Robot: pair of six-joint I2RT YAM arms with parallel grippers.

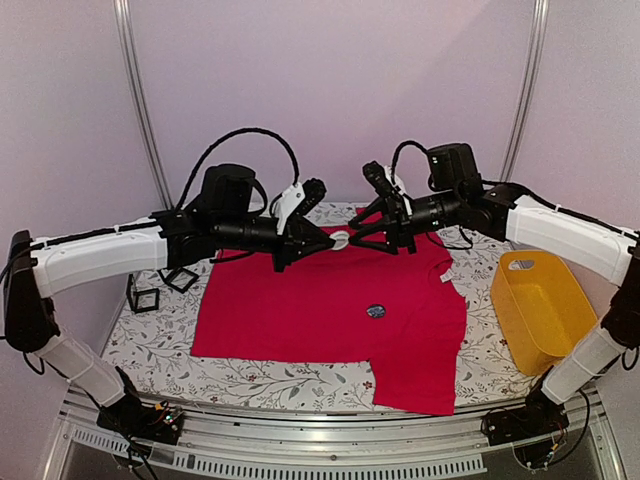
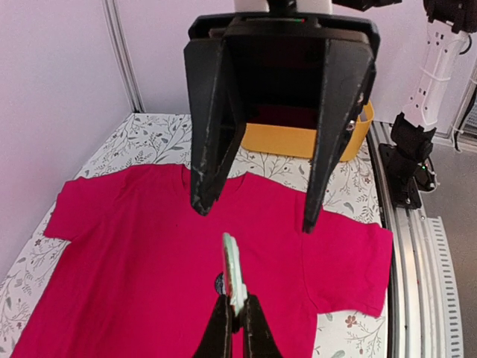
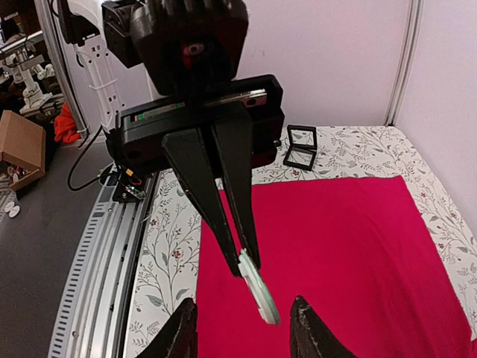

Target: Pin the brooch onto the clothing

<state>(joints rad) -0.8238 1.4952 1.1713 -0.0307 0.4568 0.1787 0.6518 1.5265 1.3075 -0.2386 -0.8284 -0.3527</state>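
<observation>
The left gripper point(image 2: 237, 309) is closed tight on a thin pale round disc point(image 2: 232, 270), held on its edge above the bright red short-sleeved T-shirt point(image 1: 300, 310). The right gripper point(image 3: 244, 306) faces it with its jaws apart, one on each side of the disc, not touching it. The T-shirt lies flat on the floral tablecloth point(image 1: 160, 340). A small dark round badge point(image 1: 375, 311) rests on it. A yellow plastic tub point(image 1: 540, 300) stands at the right.

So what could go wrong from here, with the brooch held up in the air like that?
The left gripper pinches the brooch only by its edge, high above the red shirt; it could slip out and fall. The right gripper stands open right beside it, so closing off-centre could knock it loose.
</observation>
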